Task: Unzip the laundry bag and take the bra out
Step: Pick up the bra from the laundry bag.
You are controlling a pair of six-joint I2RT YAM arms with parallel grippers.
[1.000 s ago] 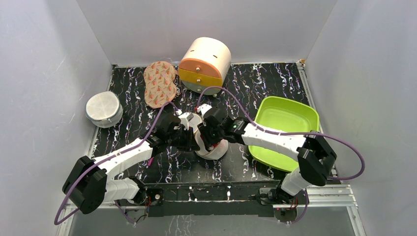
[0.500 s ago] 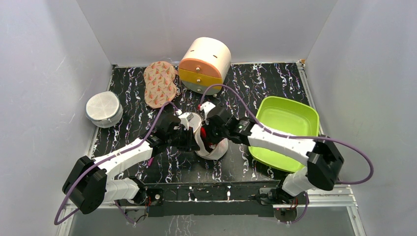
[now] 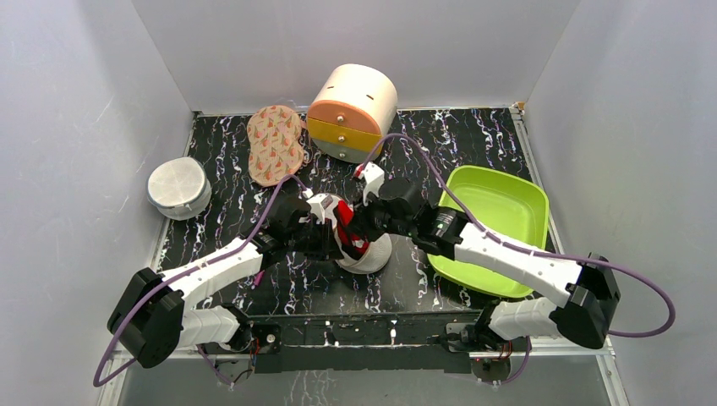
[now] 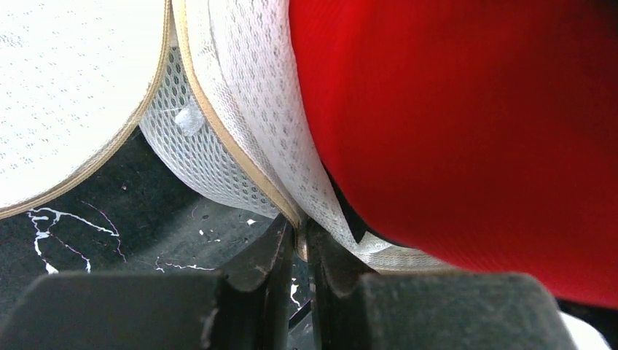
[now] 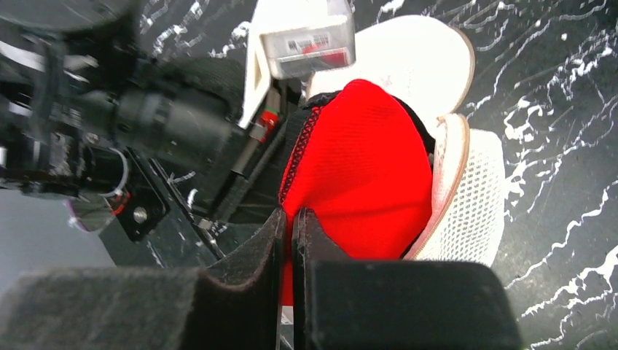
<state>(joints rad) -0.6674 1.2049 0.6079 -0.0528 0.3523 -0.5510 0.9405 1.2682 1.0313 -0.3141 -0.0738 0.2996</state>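
At mid-table, round pale pinkish-white mesh laundry bag [image 3: 376, 252] unzipped, bright red black-edged bra [image 3: 345, 222] bulging halfway out. Clenched on its zip rim, left gripper [image 4: 297, 244]; pinching red fabric, right gripper [image 5: 291, 226]. Alongside, bright green plastic tray [image 3: 499, 211]. Underneath, black marbled tabletop [image 3: 473, 144], between plain grey walls [image 3: 84, 101].

The pale mesh laundry bag [image 3: 374, 254] lies unzipped at mid-table, and the red bra [image 3: 348, 222] sticks partly out.

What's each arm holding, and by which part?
Left gripper: laundry bag, by its trimmed rim. Right gripper: bra, by an edge of its red fabric.
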